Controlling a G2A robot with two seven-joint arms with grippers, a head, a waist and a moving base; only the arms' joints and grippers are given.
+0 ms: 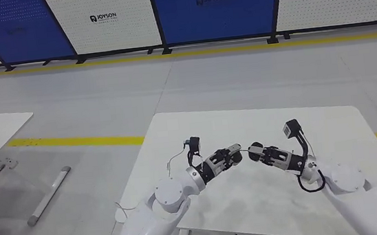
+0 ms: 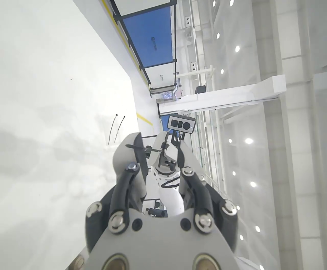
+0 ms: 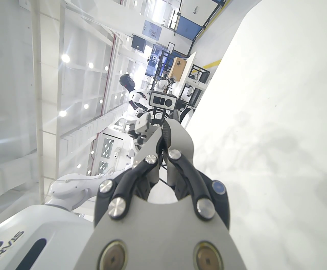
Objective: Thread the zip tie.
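right gripper pinched tight on the zip tie, left gripper spread apart just beside it, two spare ties lying on the table

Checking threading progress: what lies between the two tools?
The zip tie spans from the right tool to the left tool; the left wrist view shows it clearest.

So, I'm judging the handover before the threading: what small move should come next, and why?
Probably close the left gripper on the free end of the zip tie. The right gripper is shut on the zip tie, and that end reaches in by the left jaws, which stand apart.
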